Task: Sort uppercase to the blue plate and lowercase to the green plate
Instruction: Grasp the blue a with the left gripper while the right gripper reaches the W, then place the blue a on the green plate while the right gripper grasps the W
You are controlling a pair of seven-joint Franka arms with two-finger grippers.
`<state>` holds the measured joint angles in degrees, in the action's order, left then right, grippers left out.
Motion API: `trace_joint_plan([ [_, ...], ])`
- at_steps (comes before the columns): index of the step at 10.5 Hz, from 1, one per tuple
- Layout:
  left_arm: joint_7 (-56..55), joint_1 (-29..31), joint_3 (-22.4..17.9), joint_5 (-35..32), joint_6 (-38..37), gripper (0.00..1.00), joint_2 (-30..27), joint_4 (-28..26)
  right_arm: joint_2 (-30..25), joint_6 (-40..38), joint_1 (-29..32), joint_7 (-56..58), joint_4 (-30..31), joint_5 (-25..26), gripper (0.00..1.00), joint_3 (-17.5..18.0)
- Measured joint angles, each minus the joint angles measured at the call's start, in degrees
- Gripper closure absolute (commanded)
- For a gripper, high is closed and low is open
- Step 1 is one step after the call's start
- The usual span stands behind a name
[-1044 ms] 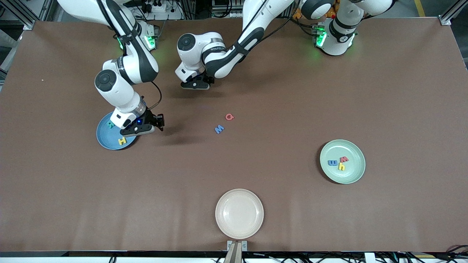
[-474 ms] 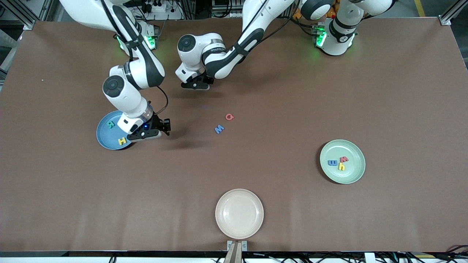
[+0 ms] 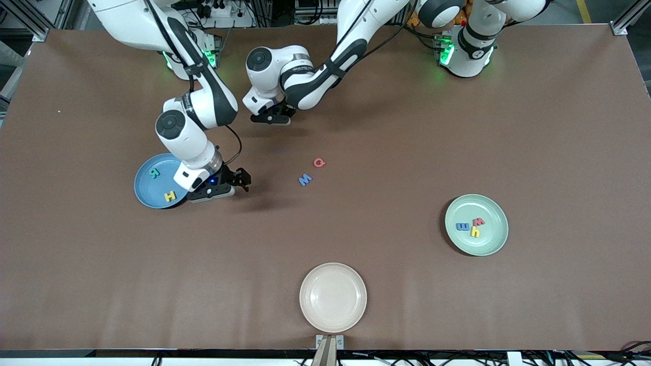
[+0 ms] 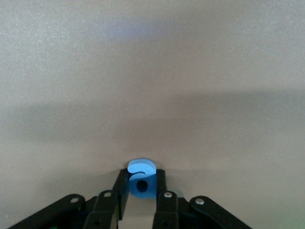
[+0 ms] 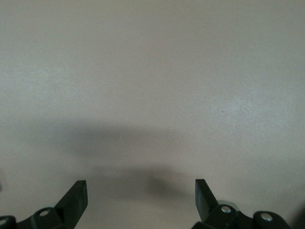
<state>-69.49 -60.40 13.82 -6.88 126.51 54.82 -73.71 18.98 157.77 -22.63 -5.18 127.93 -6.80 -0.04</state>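
Cream plate (image 3: 333,297) sits nearest the camera. Next, the green plate (image 3: 476,224) carries red w (image 3: 478,221), blue m (image 3: 463,226) and yellow h (image 3: 475,232). Blue plate (image 3: 147,190) has H (image 3: 170,195) and R (image 3: 154,173). Right gripper (image 3: 224,187), fingers spread wide and empty, hovers over bare table beside it. M (image 3: 304,179) and a red ring-shaped letter lie mid-table. Left gripper (image 4: 142,193) pinches the small blue rounded letter (image 4: 141,178).
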Motion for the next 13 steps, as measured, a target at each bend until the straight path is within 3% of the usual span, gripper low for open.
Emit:
trace_joint_plan([
  [2,0.0,0.7,0.2,-0.3,-2.8,1.0,-1.4,-0.1,0.0,1.1,0.0,0.0,0.0,1.8,0.0,0.0],
  [4,0.0,5.6,4.9,-4.4,-6.3,1.0,-5.5,-3.2,0.2,1.2,-0.4,0.1,0.0,6.2,0.0,0.1],
  [6,1.3,13.9,10.9,-7.1,-7.2,1.0,-13.3,-11.7,1.2,2.7,-1.1,0.0,-0.1,11.8,0.0,0.1],
  [9,10.1,27.8,15.7,-7.2,-8.7,1.0,-26.9,-24.5,4.3,8.8,-6.3,0.0,-1.7,12.7,0.0,0.3],
  [13,27.8,45.3,16.4,-7.2,-15.3,1.0,-35.1,-28.7,10.1,18.5,-13.3,-5.1,-2.9,12.6,0.0,0.4],
])
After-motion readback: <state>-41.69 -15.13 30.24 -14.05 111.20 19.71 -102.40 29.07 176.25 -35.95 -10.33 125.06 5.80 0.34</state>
